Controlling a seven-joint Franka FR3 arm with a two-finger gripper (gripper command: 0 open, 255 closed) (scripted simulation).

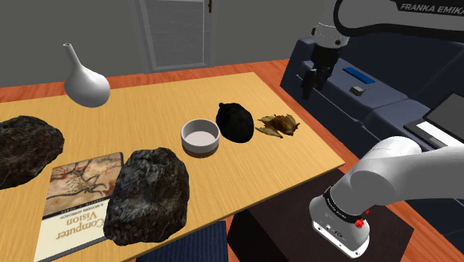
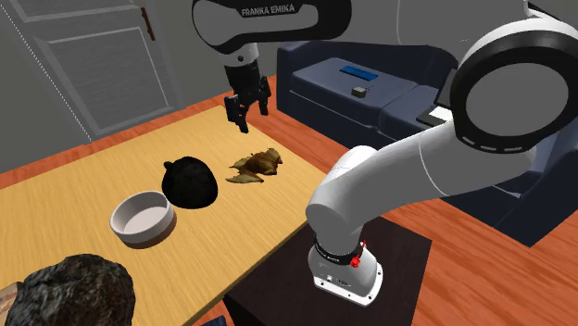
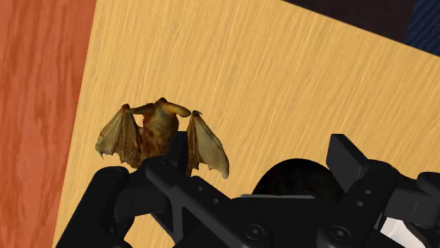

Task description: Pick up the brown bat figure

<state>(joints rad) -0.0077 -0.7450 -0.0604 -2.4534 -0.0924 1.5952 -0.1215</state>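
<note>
Your pincer (image 1: 315,85) hangs in the upper right of the shoulder view with its fingers spread wide and nothing between them. It is up in the air, clear of the table (image 1: 149,112). In the second exterior view the pincer (image 2: 246,113) sits upper centre, above the far side of the tabletop.

Look just below it for the brown bat figure (image 1: 279,125), right of centre in the shoulder view. It lies flat on the light wooden top, close to the table's edge. In the second exterior view the bat (image 2: 255,167) is at mid-frame, apart from the fingers. From the wrist view you see the bat (image 3: 159,134) with wings spread. It lies beside one finger rather than between the two, with the orange-red floor (image 3: 35,106) past the table edge.

Next to the bat sits a black lump (image 1: 236,123), near it but not touching. Left of that in the shoulder view stands a pale round bowl (image 1: 200,138), just beside the lump. Farther on, at lower left, a dark rock (image 1: 147,195) rests against a book (image 1: 78,193). A second rock (image 1: 26,149) lies at the left edge. A white long-necked vase (image 1: 85,85) stands at upper left. Behind the arm a dark blue sofa (image 1: 372,97) runs along the right, and a grey door (image 1: 175,30) is at top centre.
</note>
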